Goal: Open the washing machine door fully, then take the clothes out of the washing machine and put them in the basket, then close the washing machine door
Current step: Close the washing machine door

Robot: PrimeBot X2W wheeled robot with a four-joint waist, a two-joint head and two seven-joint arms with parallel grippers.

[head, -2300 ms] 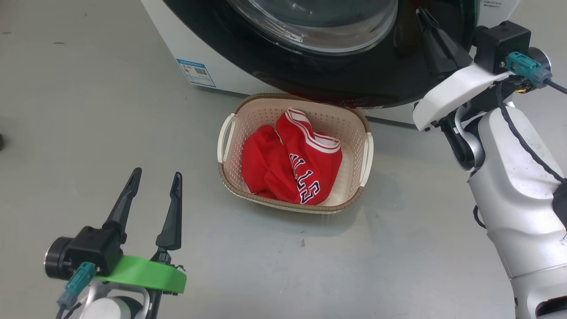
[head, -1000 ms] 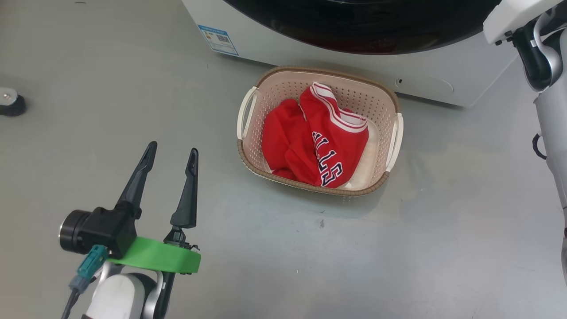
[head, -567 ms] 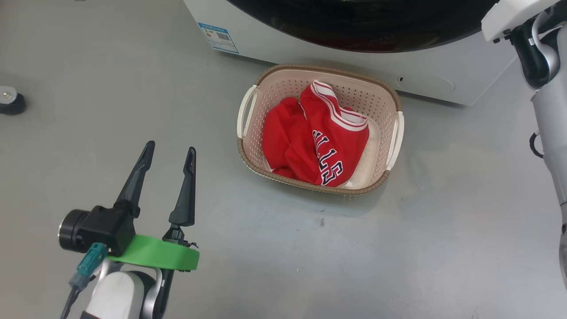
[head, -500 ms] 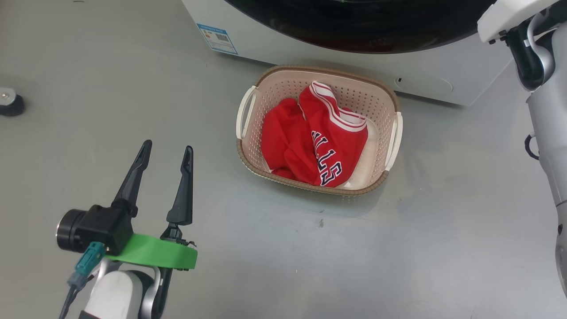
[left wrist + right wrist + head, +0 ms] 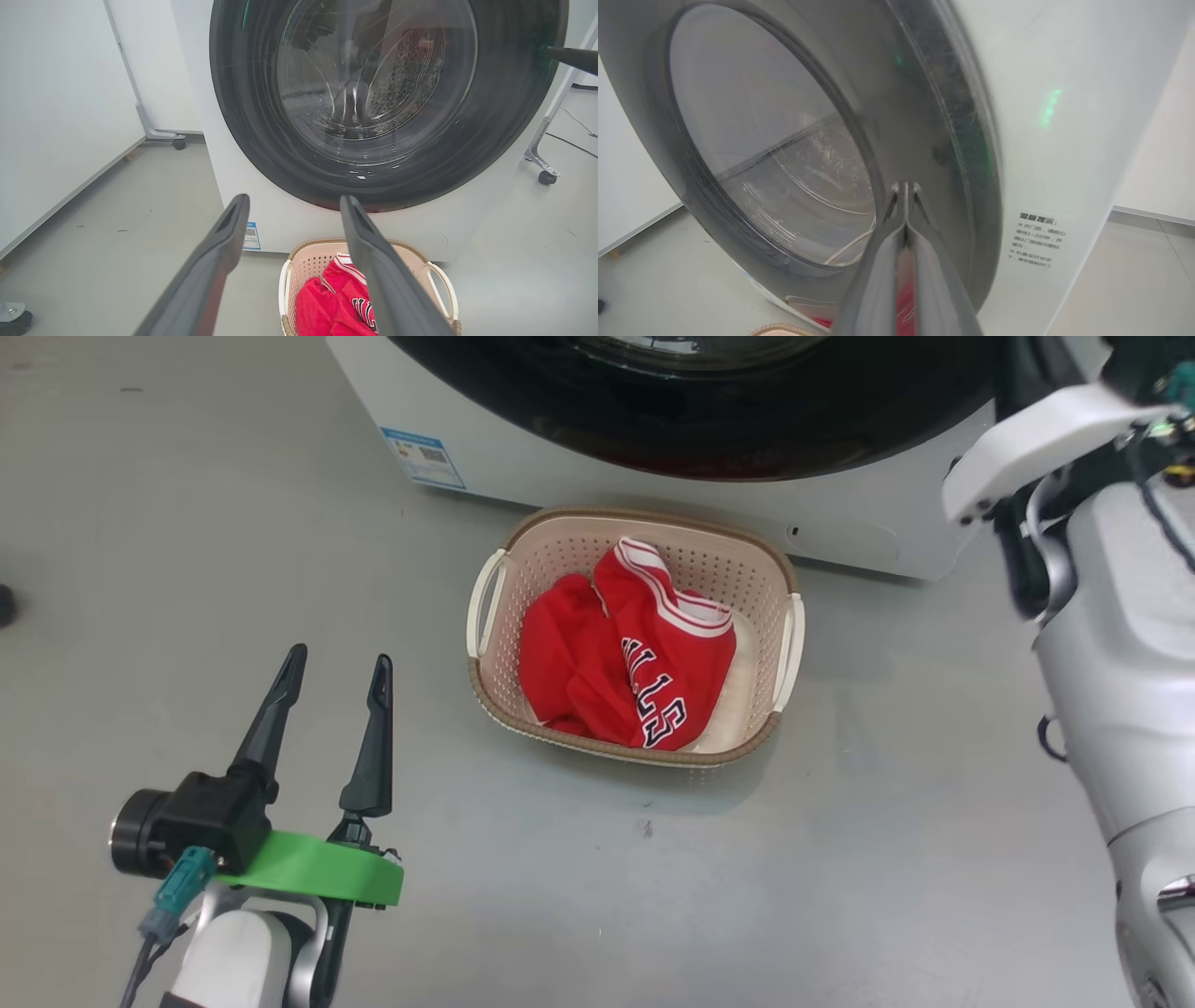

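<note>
My left hand (image 5: 339, 655) hangs wide open over the floor (image 5: 840, 859), with nothing between its fingers. Ahead of it and off to its right sits the basket (image 5: 644, 515), well apart from the fingertips. The red jersey (image 5: 597, 663) lies crumpled inside it, lettering up. Just beyond the basket stands the machine (image 5: 523, 485), its blue label (image 5: 422, 457) straight ahead of my left hand. In the left wrist view the door (image 5: 247, 116) looks flush against the machine's front, and the drum shows through its glass. My right hand (image 5: 904, 185) is closed tight, fingers pressed together and holding nothing. Its tips are up at the door's black ring, on the side away from my left hand; I cannot tell whether they touch it
</note>
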